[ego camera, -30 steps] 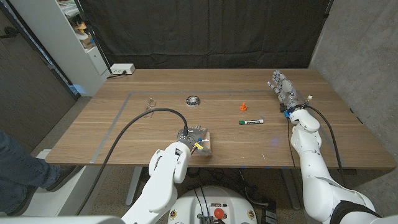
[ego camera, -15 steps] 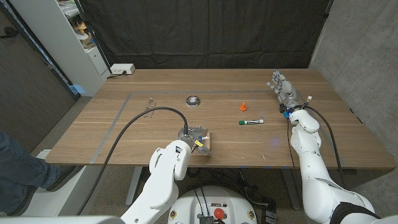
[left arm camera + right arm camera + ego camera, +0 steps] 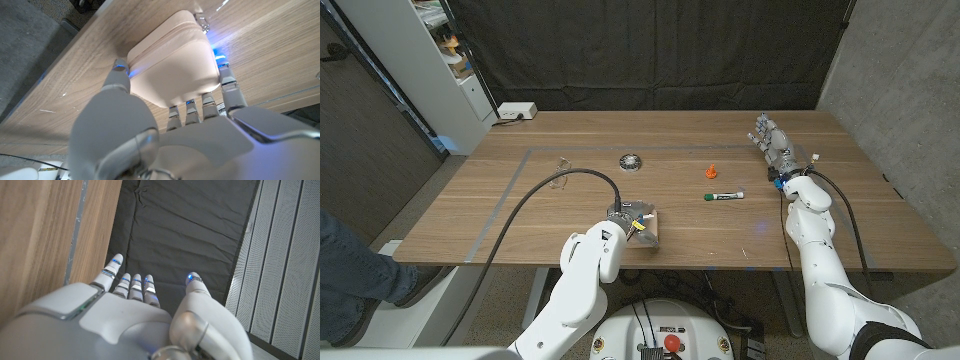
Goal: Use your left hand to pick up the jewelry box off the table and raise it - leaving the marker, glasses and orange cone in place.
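Left hand [image 3: 165, 135] was wrapped over the jewelry box [image 3: 172, 57] at the table's [image 3: 520, 215] near edge: thumb on one side, other fingers [image 3: 222, 82] on the opposite side, so the box sat pinched between them. I read that as a closed grip on the box. In the head view the box [image 3: 652, 230] looked to be on or barely off the wood; I couldn't tell which, so I'd call the lift not clearly begun.

Grip made sense for a straight vertical raise: opposing sides, palm above, nothing nearby to knock. The box was shut, seam visible around its side; contents not visible.

The things to leave alone were well apart from it, further back: marker [image 3: 724, 197] and orange cone [image 3: 712, 170] toward the right, glasses [image 3: 560, 172] toward the left. A small round metallic object [image 3: 631, 160] lay between glasses and cone.

Right hand [image 3: 773, 145] was parked at the right side of the table, fingers extended and apart, holding nothing. It sat near the marker but wasn't touching it.

Main risk as I judged it: smooth rounded case slipping out of the pinch.
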Tool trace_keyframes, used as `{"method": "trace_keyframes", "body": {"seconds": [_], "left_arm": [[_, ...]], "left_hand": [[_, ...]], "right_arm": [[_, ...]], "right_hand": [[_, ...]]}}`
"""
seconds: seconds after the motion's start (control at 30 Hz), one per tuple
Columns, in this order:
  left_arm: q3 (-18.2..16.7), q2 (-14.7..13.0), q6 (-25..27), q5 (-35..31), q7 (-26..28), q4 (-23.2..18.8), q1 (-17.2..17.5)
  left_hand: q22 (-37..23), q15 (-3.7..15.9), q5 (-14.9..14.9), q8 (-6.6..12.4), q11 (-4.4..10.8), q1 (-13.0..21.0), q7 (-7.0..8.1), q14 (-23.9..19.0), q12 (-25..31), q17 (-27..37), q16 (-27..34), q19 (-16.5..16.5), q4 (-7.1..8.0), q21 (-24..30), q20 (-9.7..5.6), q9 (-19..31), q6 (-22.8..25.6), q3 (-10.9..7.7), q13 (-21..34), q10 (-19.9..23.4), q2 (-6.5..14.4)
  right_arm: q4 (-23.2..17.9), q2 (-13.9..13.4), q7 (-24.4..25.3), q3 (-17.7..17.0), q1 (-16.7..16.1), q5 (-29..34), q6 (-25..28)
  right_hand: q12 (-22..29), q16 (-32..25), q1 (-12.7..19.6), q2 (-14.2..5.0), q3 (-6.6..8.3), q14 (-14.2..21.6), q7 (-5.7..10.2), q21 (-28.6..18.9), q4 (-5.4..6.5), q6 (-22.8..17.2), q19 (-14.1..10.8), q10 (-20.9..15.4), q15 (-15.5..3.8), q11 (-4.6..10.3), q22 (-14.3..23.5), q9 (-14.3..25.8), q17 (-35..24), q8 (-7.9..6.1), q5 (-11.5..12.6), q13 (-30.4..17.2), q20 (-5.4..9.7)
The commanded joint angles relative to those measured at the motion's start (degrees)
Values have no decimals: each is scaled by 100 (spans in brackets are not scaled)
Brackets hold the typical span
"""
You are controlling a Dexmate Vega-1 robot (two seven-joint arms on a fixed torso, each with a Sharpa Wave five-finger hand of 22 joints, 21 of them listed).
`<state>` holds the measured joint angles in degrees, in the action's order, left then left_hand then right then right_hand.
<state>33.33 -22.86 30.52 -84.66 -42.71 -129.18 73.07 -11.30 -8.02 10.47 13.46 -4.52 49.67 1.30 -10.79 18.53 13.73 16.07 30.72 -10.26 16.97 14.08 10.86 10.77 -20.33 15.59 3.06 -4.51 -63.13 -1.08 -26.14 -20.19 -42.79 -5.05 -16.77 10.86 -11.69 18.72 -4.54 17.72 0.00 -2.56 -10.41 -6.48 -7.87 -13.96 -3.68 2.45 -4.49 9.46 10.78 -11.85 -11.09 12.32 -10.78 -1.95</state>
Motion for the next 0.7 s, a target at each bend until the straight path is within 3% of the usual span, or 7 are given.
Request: {"method": "trace_keyframes", "body": {"seconds": [0.03, 0.7], "left_arm": [[10, -83, 70, 174, 80, 46, -152], [-40, -280, 101, 426, 74, -96, -261]], "left_hand": [[-12, 24, 13, -1, -3, 1025, -298, -130, 65, 33, 72, 243, 49, 52, -143, 16, 382, -79, 37, 106, 927], [-16, 59, 12, -13, 40, 1099, -325, -216, 122, 91, 145, 334, 85, 76, -140, 17, 456, -45, 64, 247, 962]], "right_arm": [[52, -26, 39, 15, 45, 21, -18], [-78, 17, 107, 21, 9, 22, -3]], "right_hand": [[49, -7, -30, 4, -5, 16, 40, -45, -24, -38, -2, 3, 44, 6, 27, 21, -16, -23, 14, -26, -42], [50, -9, -36, 5, -8, 19, 39, -45, -26, -39, 1, -1, 47, -2, 27, 21, -16, -21, 14, -27, -43]]}}
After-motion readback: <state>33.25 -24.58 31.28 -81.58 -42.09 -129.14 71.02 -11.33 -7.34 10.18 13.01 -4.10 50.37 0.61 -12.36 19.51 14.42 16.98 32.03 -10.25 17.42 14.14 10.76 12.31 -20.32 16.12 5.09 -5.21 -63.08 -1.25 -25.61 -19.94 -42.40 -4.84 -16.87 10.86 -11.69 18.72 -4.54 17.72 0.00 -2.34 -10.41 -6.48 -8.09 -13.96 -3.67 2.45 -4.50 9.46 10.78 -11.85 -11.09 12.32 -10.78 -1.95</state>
